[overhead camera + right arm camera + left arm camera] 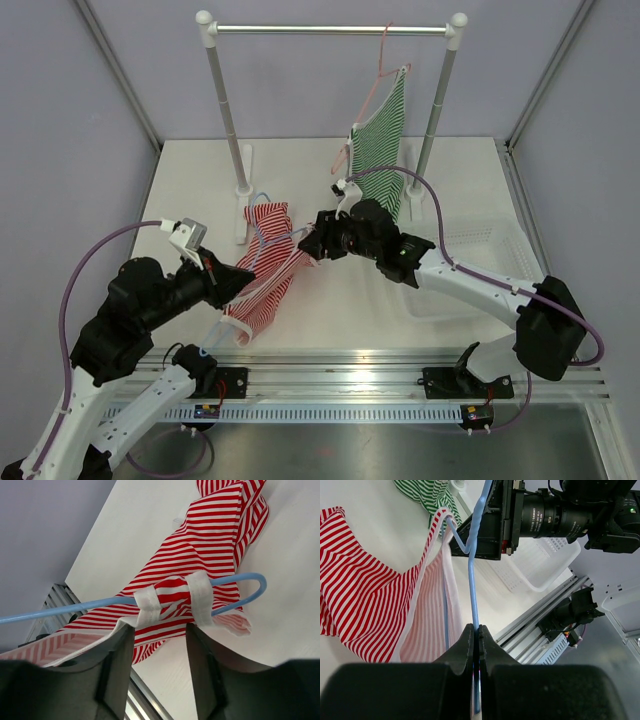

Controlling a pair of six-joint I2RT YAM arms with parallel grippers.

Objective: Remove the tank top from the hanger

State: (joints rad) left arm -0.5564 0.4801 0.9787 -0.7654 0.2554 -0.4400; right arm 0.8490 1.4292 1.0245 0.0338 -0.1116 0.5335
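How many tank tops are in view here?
2: the red-striped tank top on the blue hanger at the front; the green-striped tank top hanging from the rack rail.

— Black blocky joints and white shells on the links. The left arm [130, 320] and right arm [470, 285] look alike.
— A purple cable [66, 300] loops off each. See the green light [632, 510] on the right forearm?
— Yes, and a white camera box [188, 236] on the left wrist.
— Left gripper [476, 631] and right gripper [159, 629] are both matte black, with tapering fingers.
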